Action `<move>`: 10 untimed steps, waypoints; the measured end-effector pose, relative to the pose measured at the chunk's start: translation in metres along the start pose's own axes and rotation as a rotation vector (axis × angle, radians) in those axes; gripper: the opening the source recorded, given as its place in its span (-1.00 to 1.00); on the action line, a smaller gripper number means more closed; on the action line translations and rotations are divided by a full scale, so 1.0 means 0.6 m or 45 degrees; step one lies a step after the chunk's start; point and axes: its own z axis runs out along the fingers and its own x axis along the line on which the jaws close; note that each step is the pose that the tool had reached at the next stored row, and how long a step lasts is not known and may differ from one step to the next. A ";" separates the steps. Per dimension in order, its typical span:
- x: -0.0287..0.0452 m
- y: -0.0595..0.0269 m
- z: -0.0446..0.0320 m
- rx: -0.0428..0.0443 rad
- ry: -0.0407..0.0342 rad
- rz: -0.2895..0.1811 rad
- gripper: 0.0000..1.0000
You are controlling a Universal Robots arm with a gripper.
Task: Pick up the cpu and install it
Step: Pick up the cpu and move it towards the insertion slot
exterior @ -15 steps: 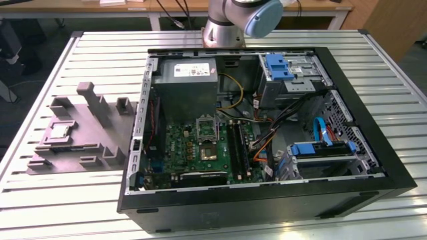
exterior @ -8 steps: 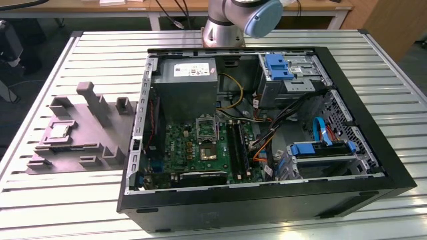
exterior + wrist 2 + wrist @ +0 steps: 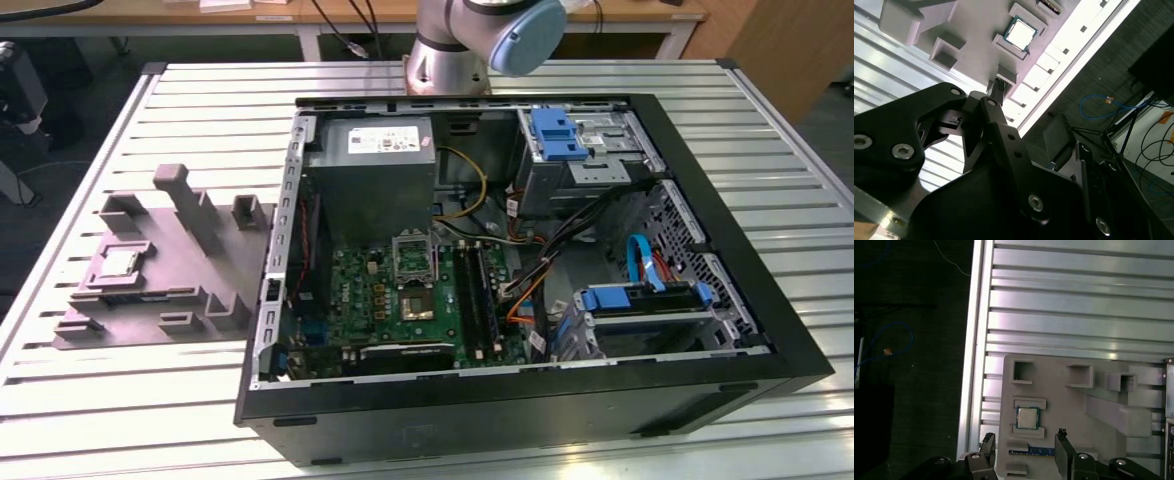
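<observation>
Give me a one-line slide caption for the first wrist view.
Open gripper facing the cpu, seated in its grey holder on the slatted table.

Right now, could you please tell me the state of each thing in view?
Small silvery-grey square cpu: seated flat in the grey plastic tray, not gripped.
Black claw: open, holding nothing.
Black metal computer case: lying on its side, cover off, interior exposed.
</observation>
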 end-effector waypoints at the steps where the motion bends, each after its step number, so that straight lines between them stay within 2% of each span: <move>1: 0.000 0.000 0.000 0.000 0.0001 0.000 0.18; 10: 0.000 -0.001 0.011 0.000 0.0001 0.000 0.18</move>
